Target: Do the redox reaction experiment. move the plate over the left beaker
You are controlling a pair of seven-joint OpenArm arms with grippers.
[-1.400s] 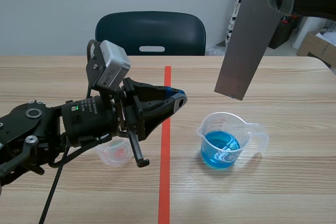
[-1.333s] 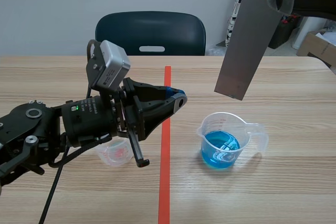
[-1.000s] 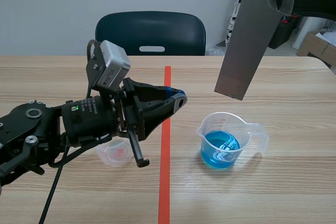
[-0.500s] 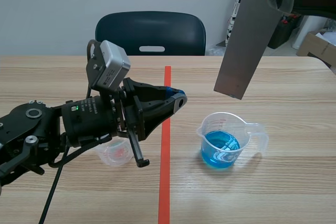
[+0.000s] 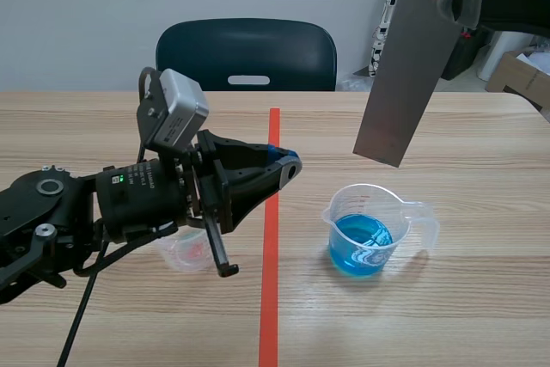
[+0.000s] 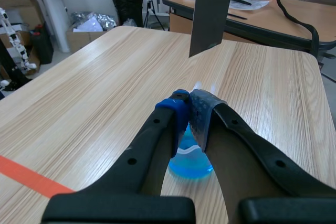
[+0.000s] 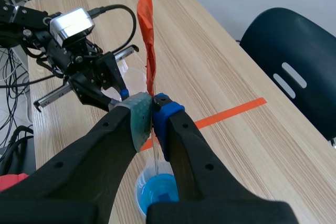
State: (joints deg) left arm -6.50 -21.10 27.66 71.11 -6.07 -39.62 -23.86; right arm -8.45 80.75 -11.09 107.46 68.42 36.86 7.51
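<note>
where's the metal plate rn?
Scene view, right side: the metal plate hangs tilted in the right tool, in the air roughly above the beaker of blue liquid, right of the red tape line.

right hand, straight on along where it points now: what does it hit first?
Probably nothing close by: the beaker of blue liquid sits well below the right hand's line, which runs on over the table toward the left arm's side. Depth unclear.
</note>
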